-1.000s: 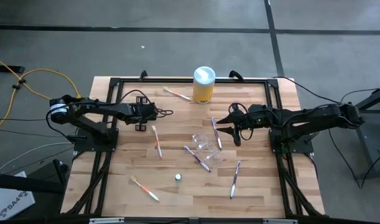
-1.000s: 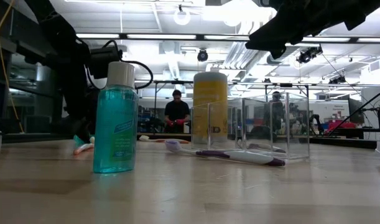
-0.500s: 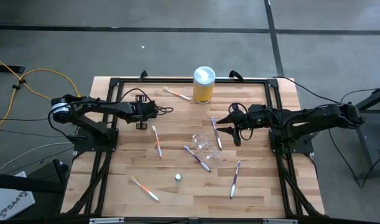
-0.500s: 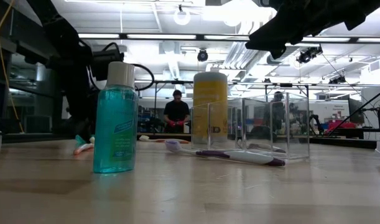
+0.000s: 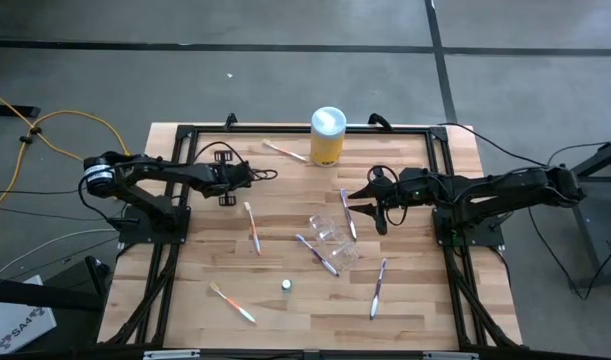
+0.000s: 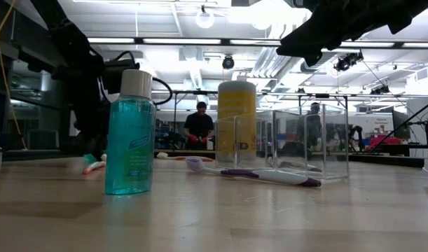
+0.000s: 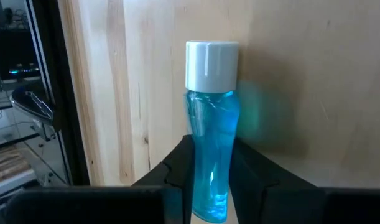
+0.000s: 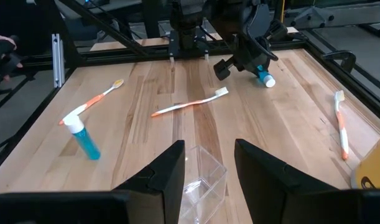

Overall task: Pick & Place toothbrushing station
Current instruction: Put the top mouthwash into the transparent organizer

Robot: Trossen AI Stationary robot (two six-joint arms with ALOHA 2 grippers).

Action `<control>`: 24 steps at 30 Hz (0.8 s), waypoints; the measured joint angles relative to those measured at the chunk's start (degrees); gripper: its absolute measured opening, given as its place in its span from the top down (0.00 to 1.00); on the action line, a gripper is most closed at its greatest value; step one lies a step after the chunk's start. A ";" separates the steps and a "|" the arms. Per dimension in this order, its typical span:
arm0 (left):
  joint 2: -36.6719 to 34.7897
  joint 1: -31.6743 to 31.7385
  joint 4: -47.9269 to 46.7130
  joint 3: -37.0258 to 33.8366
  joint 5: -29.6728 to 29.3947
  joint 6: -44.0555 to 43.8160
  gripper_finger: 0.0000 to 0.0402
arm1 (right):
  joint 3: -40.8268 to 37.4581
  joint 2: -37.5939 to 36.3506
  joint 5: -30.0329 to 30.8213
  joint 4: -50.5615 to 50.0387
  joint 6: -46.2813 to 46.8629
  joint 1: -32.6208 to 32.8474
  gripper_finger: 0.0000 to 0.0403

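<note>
On the table's (image 5: 425, 300) left side, left gripper (image 7: 211, 158) low over the wood, fingers (image 7: 180, 168) closed against both sides of a blue tube (image 7: 211, 112) with a white cap. Cap end clear of the fingertips; tube not lifted, still lying on the boards. Well apart from the clear cup (image 5: 330, 232) near the middle of the table.

Right gripper (image 5: 360, 193) poised above the table just beside the cup, fingers (image 8: 174, 165) spread apart and holding nothing, cup directly ahead of them.

Six toothbrushes flat on the wood: one (image 5: 347, 212) beside the cup under the right gripper, a purple one (image 5: 317, 253) touching or nearly touching the cup's near side, another purple one (image 5: 377, 288) toward the front right, an orange one (image 5: 233, 303) at the front left, a pink-and-orange one (image 5: 252, 228) just beside the left gripper, and a pale one (image 5: 285, 150) beside the yellow canister (image 5: 327, 135) at the back edge.

Second tube (image 6: 129, 133) upright on its base near the front edge, between the orange brush and the front purple brush.

Beyond the table, a person (image 6: 199, 126) in dark clothing in the workshop.
</note>
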 joint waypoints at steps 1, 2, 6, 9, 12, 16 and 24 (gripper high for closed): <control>-0.48 -0.22 -0.01 -0.04 0.15 -0.52 0.84 | 0.00 0.02 0.00 -0.02 -0.01 0.00 0.67; -1.03 -0.43 0.01 -0.06 0.42 -1.08 0.84 | 0.00 0.02 0.00 -0.01 0.00 0.00 0.67; -3.55 -1.71 0.36 -0.08 2.69 -2.53 0.84 | 0.00 0.01 0.00 -0.02 -0.01 0.00 0.67; -5.94 -2.62 0.86 -0.08 4.75 -3.57 0.84 | 0.00 0.02 0.00 -0.02 0.00 0.00 0.67; -8.78 -3.37 0.93 -0.08 5.88 -4.91 0.84 | 0.00 0.01 0.00 0.00 0.00 0.00 0.67; -12.84 -4.27 1.37 -0.08 8.09 -5.59 0.84 | 0.00 0.02 0.01 0.00 -0.01 0.00 0.67; -20.18 -4.80 9.50 -0.02 21.41 -8.98 0.84 | 0.00 0.02 0.00 0.00 0.01 0.00 0.67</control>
